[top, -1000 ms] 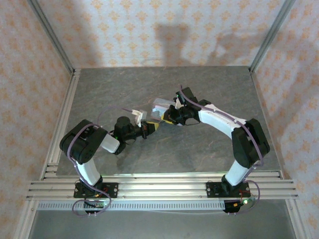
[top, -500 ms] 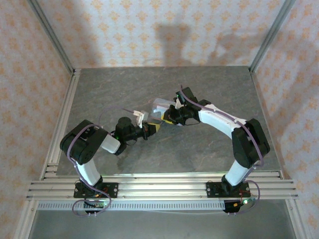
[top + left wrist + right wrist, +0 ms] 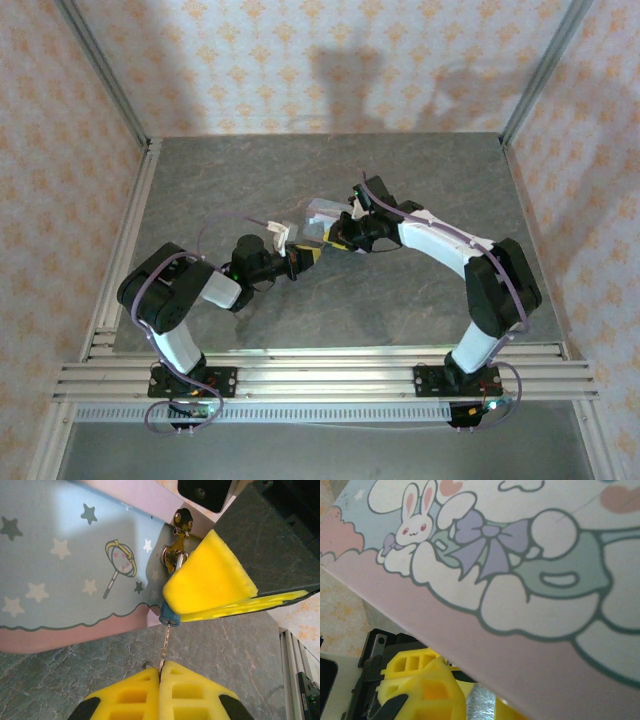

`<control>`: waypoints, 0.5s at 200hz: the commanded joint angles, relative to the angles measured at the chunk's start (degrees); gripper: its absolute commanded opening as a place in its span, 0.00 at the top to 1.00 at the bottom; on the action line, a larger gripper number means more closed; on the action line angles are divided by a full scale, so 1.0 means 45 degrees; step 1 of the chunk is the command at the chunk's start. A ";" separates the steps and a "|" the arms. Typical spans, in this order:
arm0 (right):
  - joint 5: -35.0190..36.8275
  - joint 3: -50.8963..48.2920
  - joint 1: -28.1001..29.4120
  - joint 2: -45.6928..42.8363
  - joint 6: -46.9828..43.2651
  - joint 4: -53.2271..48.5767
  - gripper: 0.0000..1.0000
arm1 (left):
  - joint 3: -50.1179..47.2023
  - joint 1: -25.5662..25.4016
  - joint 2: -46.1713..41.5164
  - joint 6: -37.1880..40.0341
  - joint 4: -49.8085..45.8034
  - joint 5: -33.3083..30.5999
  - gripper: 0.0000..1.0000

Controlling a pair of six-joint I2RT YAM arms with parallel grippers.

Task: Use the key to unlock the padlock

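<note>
Silvery key [image 3: 164,647] pinched in closed left hand [image 3: 160,670], tip touching blue padlock [image 3: 168,616] above.

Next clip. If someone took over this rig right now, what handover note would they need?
Left gripper: shut on the key, pinched at the fingertips.
Right gripper: shut on the padlock, its yellow pad covering most of the body.
The padlock hangs from the hasp on the side of the tin; its blue lower end shows below the pad. The key runs straight up to that end, seemingly in the keyhole.
Done: both things grasped, key lined up or inserted.
Left: turn the key and free the shackle, which looks closed through the hasp.
</note>
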 commanded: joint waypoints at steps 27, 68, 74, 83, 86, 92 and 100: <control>-0.0023 -0.0041 -0.0102 -0.0479 0.0078 0.0311 1.00 | 0.0269 -0.0055 -0.0201 0.0181 0.0304 0.0018 1.00; -0.0045 -0.0032 -0.0102 -0.0505 0.0132 0.0347 1.00 | 0.0290 -0.0058 0.0036 0.0044 0.0539 0.0264 1.00; -0.0042 -0.0022 -0.0102 -0.0516 0.0123 0.0353 1.00 | 0.0281 -0.0055 0.0055 0.0037 0.0521 0.0295 1.00; -0.0005 -0.0016 -0.0092 -0.0513 0.0135 0.0353 1.00 | 0.0235 -0.0058 0.0075 0.0055 0.0536 0.0287 1.00; -0.0004 -0.0021 -0.0101 -0.0516 0.0141 0.0353 1.00 | 0.0205 -0.0063 0.0085 0.0056 0.0553 0.0283 1.00; 0.0016 -0.0002 -0.0102 -0.0525 0.0152 0.0353 1.00 | 0.0157 -0.0063 0.0095 0.0067 0.0558 0.0286 1.00; 0.0045 -0.0002 -0.0102 -0.0557 0.0142 0.0353 1.00 | 0.0101 -0.0061 0.0095 0.0078 0.0539 0.0271 1.00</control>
